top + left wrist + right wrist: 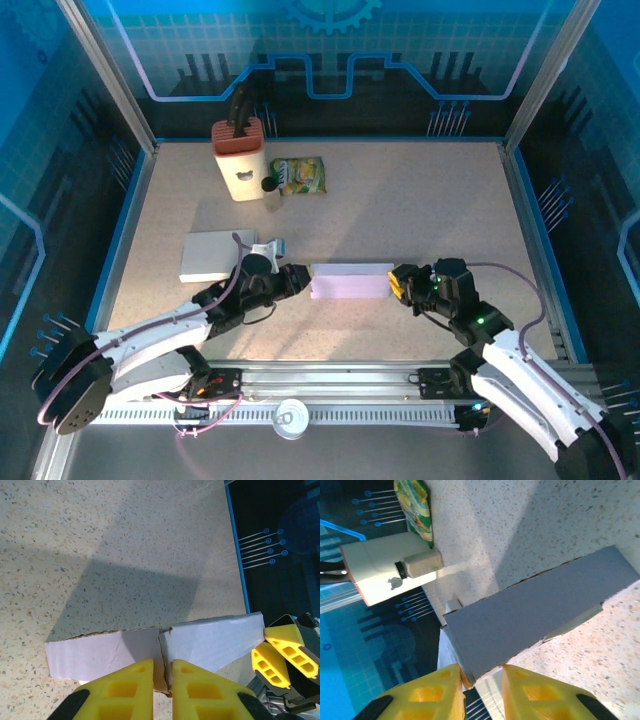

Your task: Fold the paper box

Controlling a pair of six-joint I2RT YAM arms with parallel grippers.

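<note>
The lilac paper box [350,281] is held up lengthwise above the table between both arms. My left gripper [300,280] is at its left end. In the left wrist view the yellow fingers [125,690] stand almost together, pinching a thin cardboard edge where two panels of the box [210,640] meet. My right gripper [397,282] is at the box's right end. In the right wrist view the end corner of the box [540,615] sits between its jaws and touches only the left yellow finger. The right gripper [282,655] also shows past the box's far end.
At the back left stand a white holder with an orange top [239,158], a small bottle [270,188] and a green snack bag [300,176]. A flat grey pad [207,255] lies left of the left arm. A round tin [291,417] rests on the near rail.
</note>
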